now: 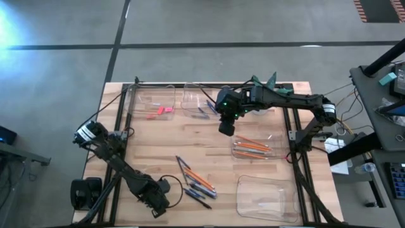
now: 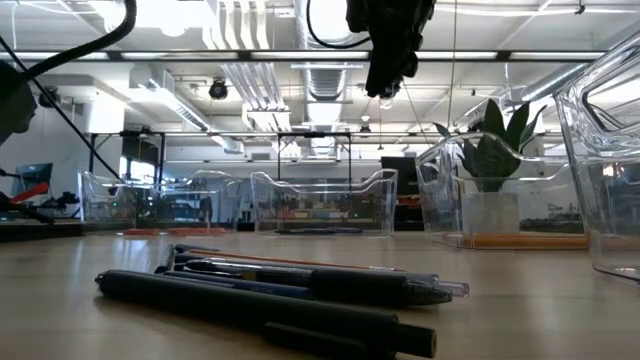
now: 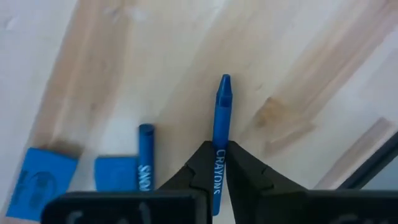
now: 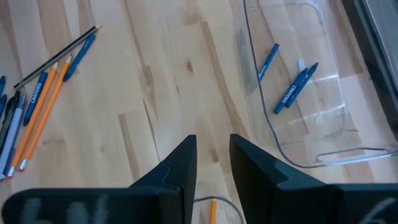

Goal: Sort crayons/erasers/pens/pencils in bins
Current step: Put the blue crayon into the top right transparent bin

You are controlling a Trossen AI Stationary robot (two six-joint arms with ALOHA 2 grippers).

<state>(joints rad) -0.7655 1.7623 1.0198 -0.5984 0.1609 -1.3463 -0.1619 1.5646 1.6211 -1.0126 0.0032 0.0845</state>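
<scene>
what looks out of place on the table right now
Nothing is damaged. A mixed heap of pencils, pens and crayons lies loose on the table, outside the bins. By the left gripper, whose jaws pinch a blue crayon, blue erasers lie unsorted too.

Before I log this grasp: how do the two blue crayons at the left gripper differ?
The pointed crayon is clamped between the left gripper's fingers; the other crayon lies loose on the table beside them. The clamped one shows its tapered tip; the loose one shows a flat end. Both are blue with white lettering.

Overhead looking straight down, table-level looking across, two wrist close-ups facing tabletop (image 1: 209, 136)
</scene>
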